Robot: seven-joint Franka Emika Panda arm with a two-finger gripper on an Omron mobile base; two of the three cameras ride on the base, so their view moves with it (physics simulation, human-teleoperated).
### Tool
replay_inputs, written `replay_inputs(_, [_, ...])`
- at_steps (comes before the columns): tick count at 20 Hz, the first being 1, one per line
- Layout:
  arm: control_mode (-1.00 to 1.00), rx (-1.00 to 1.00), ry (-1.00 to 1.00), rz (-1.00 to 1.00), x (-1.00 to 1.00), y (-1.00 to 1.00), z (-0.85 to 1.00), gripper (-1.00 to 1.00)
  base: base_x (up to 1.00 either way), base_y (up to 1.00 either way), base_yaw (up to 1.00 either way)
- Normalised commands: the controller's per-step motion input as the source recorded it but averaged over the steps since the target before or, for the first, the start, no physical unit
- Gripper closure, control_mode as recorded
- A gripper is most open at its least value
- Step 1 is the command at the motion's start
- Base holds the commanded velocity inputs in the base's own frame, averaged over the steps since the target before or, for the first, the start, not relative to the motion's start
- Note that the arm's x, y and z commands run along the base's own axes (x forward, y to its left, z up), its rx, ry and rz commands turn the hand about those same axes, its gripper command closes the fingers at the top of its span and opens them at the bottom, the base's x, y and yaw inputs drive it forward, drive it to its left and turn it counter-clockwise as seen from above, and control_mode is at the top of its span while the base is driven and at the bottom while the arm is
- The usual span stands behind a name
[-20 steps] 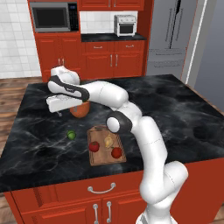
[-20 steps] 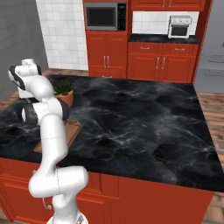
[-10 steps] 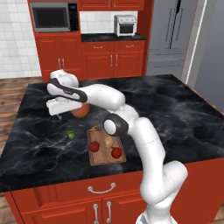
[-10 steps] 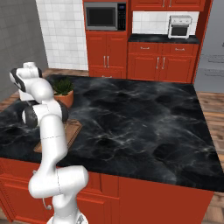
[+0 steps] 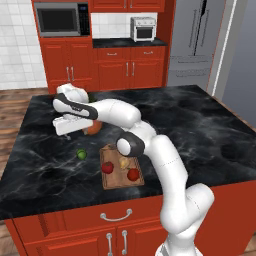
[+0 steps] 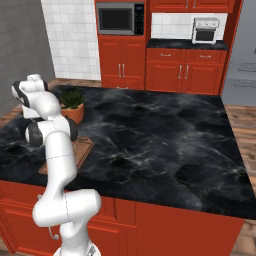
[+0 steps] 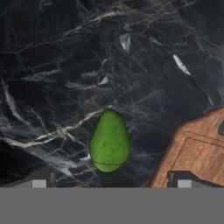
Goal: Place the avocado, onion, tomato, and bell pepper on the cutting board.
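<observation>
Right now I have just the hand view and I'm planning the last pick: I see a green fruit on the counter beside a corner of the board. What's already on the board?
Observer: The cutting board holds three things: the onion between two red items. I cannot tell which is the tomato.
Operator: Is the hand down at the fruit?
Observer: No. In the left base view the hand hangs open above the counter, clear of the avocado.
Operator: Anything nearby to avoid?
Observer: A potted plant stands on the counter just beyond the hand, on the far side from the board.
</observation>
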Motion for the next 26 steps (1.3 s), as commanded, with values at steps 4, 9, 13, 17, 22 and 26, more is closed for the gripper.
replay_inputs(4, [-1.0, 0.0, 0.0, 0.0, -0.1, 0.0, -0.15, -1.0, 0.0, 0.0, 0.0])
replay_inputs(9, [-1.0, 0.0, 0.0, 0.0, -0.07, 0.0, -0.12, -1.0, 0.0, 0.0, 0.0])
replay_inputs(13, [-1.0, 0.0, 0.0, 0.0, -0.1, 0.0, -0.15, -1.0, 0.0, 0.0, 0.0])
replay_inputs(17, [-1.0, 0.0, 0.0, 0.0, -0.12, 0.0, -0.07, -1.0, 0.0, 0.0, 0.0])
replay_inputs(22, [-1.0, 0.03, -0.06, 0.0, -0.12, -0.02, -0.02, -1.0, 0.0, 0.0, 0.0])
replay_inputs(26, [-1.0, 0.02, -0.19, 0.0, -0.11, -0.02, 0.0, -1.0, 0.0, 0.0, 0.0])
